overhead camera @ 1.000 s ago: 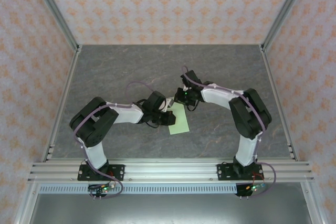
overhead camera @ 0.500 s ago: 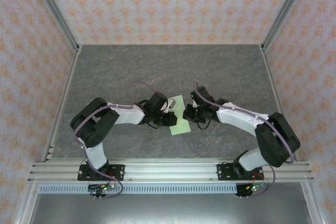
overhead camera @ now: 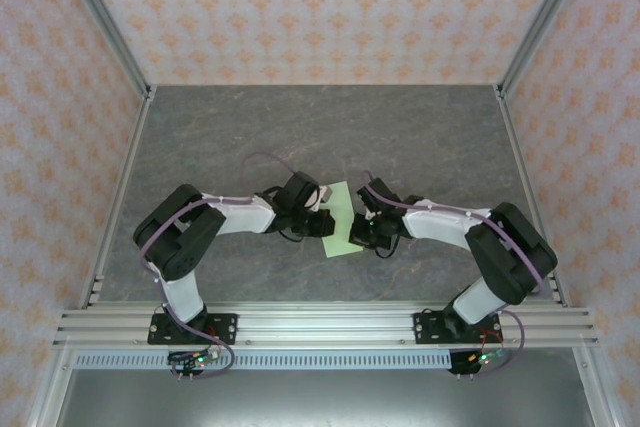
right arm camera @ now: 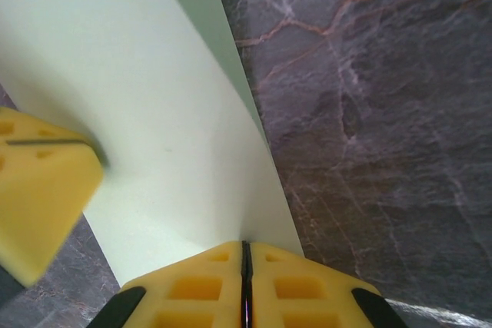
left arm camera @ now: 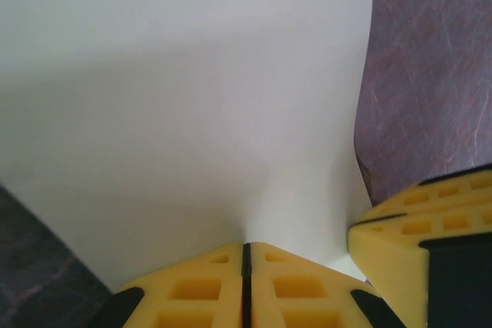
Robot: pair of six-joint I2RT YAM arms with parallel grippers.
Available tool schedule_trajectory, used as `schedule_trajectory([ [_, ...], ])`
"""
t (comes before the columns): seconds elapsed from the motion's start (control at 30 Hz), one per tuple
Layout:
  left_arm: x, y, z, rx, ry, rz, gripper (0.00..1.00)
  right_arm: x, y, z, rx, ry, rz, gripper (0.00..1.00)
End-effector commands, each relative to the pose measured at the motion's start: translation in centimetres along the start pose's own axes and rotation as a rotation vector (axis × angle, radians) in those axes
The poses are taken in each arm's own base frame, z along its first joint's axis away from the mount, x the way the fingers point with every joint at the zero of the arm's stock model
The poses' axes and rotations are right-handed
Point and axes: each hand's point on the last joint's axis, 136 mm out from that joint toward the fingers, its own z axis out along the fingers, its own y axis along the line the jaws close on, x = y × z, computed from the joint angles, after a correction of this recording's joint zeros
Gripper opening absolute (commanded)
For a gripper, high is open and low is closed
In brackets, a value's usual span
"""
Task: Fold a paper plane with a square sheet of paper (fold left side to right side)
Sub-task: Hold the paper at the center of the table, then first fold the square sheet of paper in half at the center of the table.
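Note:
The square sheet of paper (overhead camera: 338, 239) is pale green and shows as a narrow rectangle at the table's middle, lifted and curved between both grippers, not a paper plane. My left gripper (overhead camera: 322, 213) is shut on its left edge; in the left wrist view the sheet (left arm camera: 192, 97) rises out of the pinch of the left gripper (left arm camera: 247, 246). My right gripper (overhead camera: 360, 231) is shut on the sheet's right edge, and the right wrist view has the paper (right arm camera: 154, 113) running into the closed right gripper (right arm camera: 246, 245). Each wrist view catches the other gripper's yellow finger.
The dark marbled table (overhead camera: 300, 137) is bare around the paper. Aluminium frame posts and patterned walls close in the left, right and far sides. Both arms bend inward, elbows low, over the near half of the table.
The right arm swung from behind the paper round to its right side and came down, and its jaws closed on the right edge. The left gripper kept its hold without moving.

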Motion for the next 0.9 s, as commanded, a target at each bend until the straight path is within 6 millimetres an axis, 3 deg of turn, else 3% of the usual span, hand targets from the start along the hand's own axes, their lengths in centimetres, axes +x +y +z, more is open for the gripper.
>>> schedule_trajectory([
  [0.0,-2.1,0.1,-0.9,-0.028,-0.044,0.031,0.1,2.0,-4.6,1.2,0.173,0.056,0.044,0.1],
  [0.53,-2.6,3.1,0.2,-0.101,-0.042,0.006,0.1,2.4,-6.4,0.9,0.268,0.069,0.026,0.09],
  [0.87,-5.2,5.4,-0.5,-0.134,-0.097,-0.031,0.1,3.3,-8.0,0.9,0.327,0.103,0.023,0.08],
])
